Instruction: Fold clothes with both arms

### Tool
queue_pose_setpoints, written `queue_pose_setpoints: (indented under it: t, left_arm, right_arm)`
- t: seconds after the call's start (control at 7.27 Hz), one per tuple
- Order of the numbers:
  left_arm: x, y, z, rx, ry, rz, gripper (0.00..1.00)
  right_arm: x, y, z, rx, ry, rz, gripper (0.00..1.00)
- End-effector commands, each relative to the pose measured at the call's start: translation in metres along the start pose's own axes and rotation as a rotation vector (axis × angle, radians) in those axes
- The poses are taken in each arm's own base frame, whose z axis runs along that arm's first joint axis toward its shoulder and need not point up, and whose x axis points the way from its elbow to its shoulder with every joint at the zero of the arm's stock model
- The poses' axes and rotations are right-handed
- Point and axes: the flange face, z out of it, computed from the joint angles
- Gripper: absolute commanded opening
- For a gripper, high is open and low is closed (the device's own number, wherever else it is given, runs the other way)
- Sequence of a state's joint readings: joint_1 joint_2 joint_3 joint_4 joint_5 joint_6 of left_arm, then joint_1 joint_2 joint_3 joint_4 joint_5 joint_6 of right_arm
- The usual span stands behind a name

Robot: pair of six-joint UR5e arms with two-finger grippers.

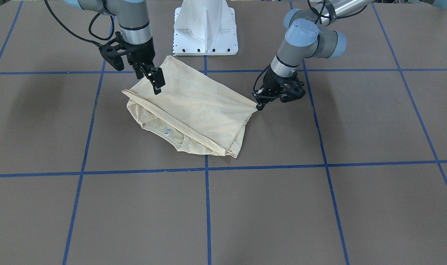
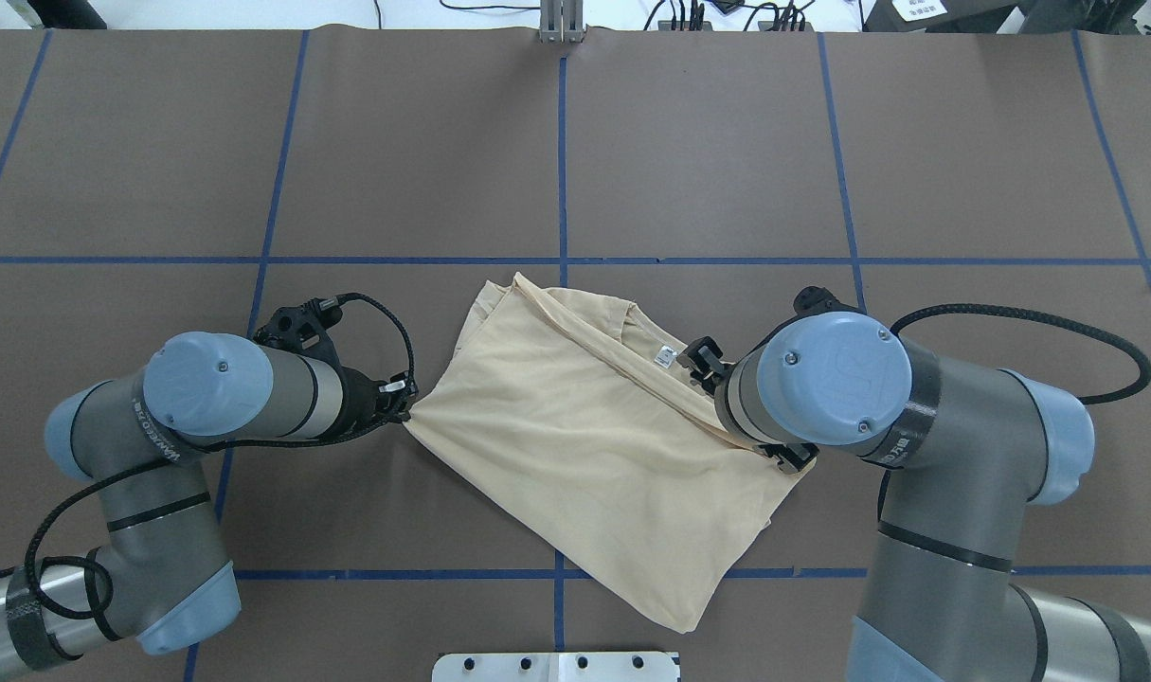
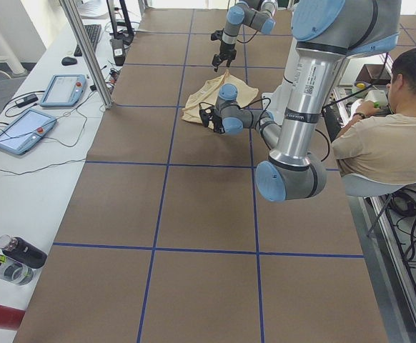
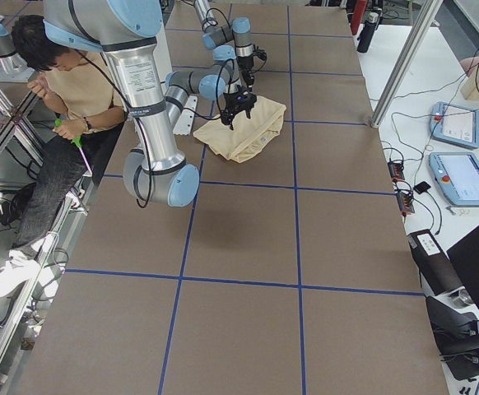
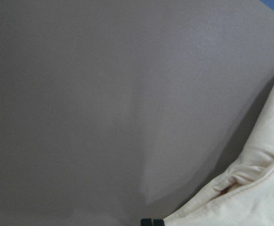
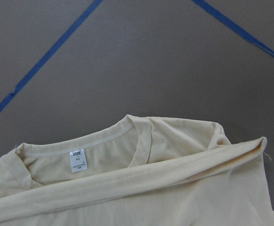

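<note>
Overhead exterior, left hand (image 2: 403, 409) pinching T-shirt (image 2: 575, 431) corner

A robotics lab. Two robot arms on a white pedestal (image 1: 205, 27) work over a brown table (image 2: 708, 142) gridded with blue tape (image 2: 562, 170). Beyond them, teach pendants (image 3: 63, 90), cables and a seated person (image 3: 387, 136) line side benches.

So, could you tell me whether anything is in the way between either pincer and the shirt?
Nothing visible. The left pincer is shut on a corner of the cream shirt, and the right pincer is open well above it.
</note>
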State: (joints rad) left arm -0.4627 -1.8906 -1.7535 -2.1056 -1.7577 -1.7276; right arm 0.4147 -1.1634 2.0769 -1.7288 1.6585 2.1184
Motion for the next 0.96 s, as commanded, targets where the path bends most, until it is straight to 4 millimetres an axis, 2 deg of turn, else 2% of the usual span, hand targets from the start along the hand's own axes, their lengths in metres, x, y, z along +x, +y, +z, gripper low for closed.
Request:
queue_pose_setpoints:
  t: [0.0, 0.28, 0.41, 0.55, 0.83]
  left_arm:
    - [0.03, -0.041, 0.005, 0.133, 0.025, 0.037, 0.0]
    - [0.067, -0.116, 0.003, 0.23, 0.067, 0.086, 0.0]
    - [0.08, -0.161, 0.012, 0.279, 0.089, 0.099, 0.0]
    - [0.101, -0.194, 0.025, 0.312, 0.091, 0.103, 0.0]
    - [0.102, -0.214, 0.042, 0.328, 0.163, 0.145, 0.0]
  right_arm:
    - [-0.005, -0.002, -0.004, -0.001, -0.01, 0.006, 1.0]
    - [-0.009, -0.009, -0.008, 0.005, -0.02, 0.017, 1.0]
    - [-0.013, -0.018, -0.01, 0.015, -0.026, 0.028, 1.0]
    - [-0.017, -0.023, -0.013, 0.021, -0.035, 0.017, 1.0]
    - [-0.035, -0.022, -0.015, 0.024, -0.05, 0.025, 1.0]
